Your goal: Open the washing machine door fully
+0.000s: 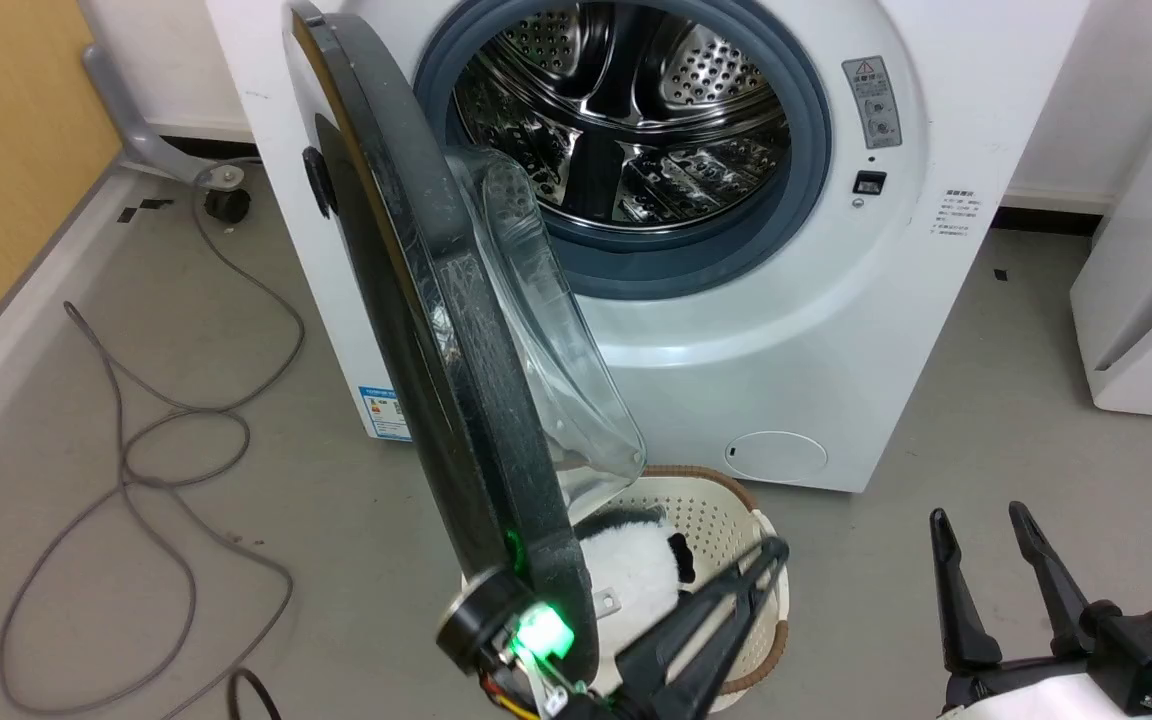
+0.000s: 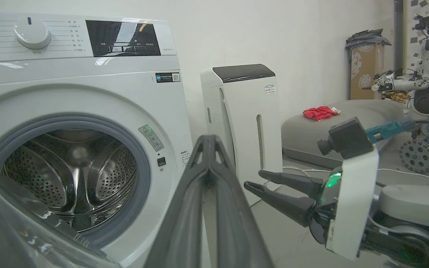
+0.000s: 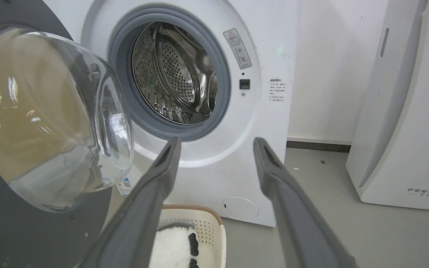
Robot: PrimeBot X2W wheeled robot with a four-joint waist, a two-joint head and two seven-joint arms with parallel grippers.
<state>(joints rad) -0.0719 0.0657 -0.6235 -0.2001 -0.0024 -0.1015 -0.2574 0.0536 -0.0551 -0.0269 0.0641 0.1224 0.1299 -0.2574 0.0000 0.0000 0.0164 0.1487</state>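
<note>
Grey floor (image 1: 986, 420) beneath washing machine (image 1: 796, 330), basket (image 1: 726, 515) (cream, perforated) and loose cable (image 1: 122, 440)

Robot body: the left gripper (image 1: 774, 553) and the right gripper (image 1: 980, 517) bear long, tapered dark-grey fingers (image 3: 151, 201). White wrist shell (image 2: 356, 201); black camera block (image 2: 345, 138); teal plug (image 2: 387, 129); green light (image 1: 543, 632); red and yellow wires (image 1: 504, 692).

A grey floor (image 1: 1016, 400) runs ahead of the right jaws to a white wall (image 3: 326, 74) with a dark skirting strip (image 3: 318, 146). Well to the left of the left jaws, a grey cable (image 1: 120, 425) loops near a wood-coloured panel (image 1: 6, 150). A white appliance (image 3: 404, 111) stands beyond the right jaws, to their right.
</note>
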